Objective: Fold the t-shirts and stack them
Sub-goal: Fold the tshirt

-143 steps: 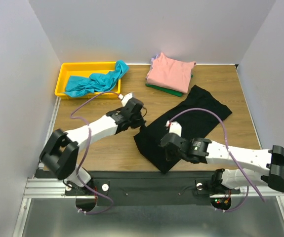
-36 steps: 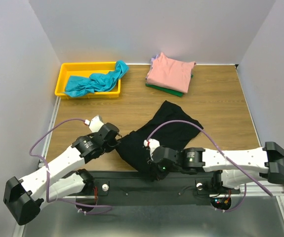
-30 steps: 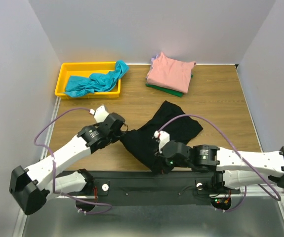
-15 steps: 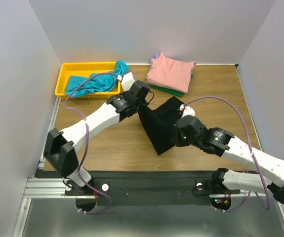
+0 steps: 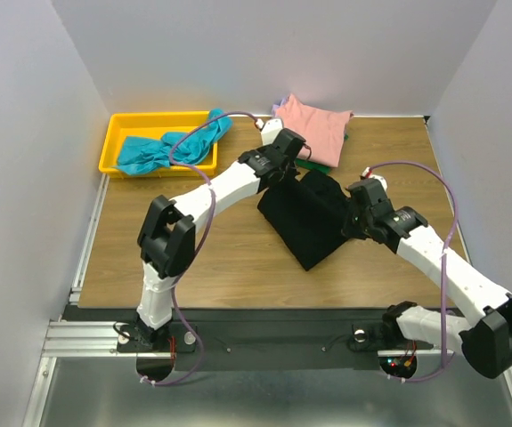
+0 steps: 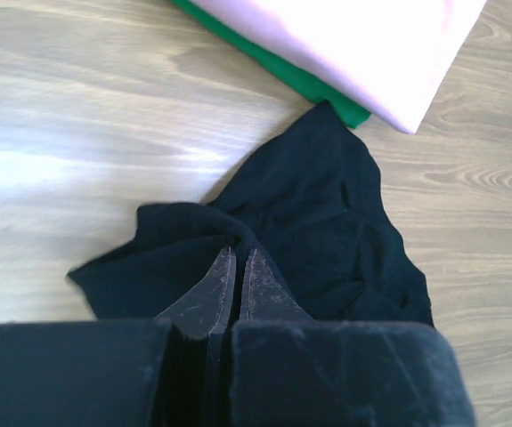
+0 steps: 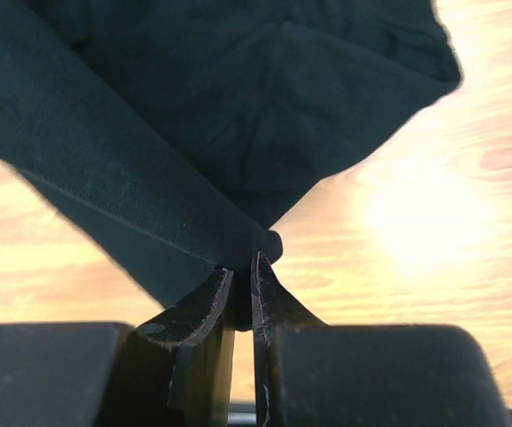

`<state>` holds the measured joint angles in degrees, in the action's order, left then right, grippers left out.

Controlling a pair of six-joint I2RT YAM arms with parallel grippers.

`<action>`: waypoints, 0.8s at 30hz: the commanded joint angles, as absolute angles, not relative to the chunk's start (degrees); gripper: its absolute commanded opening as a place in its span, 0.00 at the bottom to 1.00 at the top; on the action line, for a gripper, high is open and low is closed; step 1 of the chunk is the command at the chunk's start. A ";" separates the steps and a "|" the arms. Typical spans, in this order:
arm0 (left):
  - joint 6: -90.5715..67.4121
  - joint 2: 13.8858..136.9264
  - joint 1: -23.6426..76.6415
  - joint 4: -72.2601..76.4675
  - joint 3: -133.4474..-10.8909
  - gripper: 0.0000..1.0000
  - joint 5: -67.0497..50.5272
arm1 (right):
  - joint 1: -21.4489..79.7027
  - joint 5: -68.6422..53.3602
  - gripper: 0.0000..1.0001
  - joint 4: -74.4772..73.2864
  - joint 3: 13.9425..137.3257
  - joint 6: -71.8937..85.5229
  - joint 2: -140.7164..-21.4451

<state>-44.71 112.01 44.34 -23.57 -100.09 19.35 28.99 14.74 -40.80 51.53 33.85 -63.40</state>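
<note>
Surface (image 5: 202, 269), light wood: large black cloth t-shirt (image 5: 307, 218) centre-right, part-folded, rumpled, just beside stack. Stack at far edge: salmon-pink t-shirt (image 5: 313, 124) on top, green t-shirt (image 6: 264, 67) under, lavender t-shirt (image 5: 276, 108) barely peeking out. Teal t-shirt (image 5: 153, 151) crumpled in yellow plastic bin (image 5: 111, 142), unfolded. Left hand (image 6: 238, 258) pinched shut on black shirt's far edge. Right hand (image 7: 240, 262) pinched shut on its right corner. Estimate: three stacked, black mid-fold, teal untouched.

Top camera looks down from above the near edge over the whole table (image 5: 220, 258) — both wrist cameras hang close over the black shirt (image 5: 304, 218), shared by all three.
</note>
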 commanded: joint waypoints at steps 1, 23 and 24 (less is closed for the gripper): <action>-41.93 116.09 44.21 -19.43 -107.29 0.00 20.48 | 24.00 14.41 0.00 -37.10 50.10 31.64 -63.98; -44.21 136.41 45.00 -3.43 -121.65 0.75 17.32 | 10.72 28.30 0.46 -15.73 52.20 31.03 -82.53; -43.43 135.88 45.17 -3.34 -121.03 0.80 17.40 | 10.64 27.87 0.58 -15.73 52.73 30.68 -82.62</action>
<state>-44.40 138.12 44.97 -6.55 -118.30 16.80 11.31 24.16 -20.34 48.77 31.97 -81.95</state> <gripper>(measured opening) 0.733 0.403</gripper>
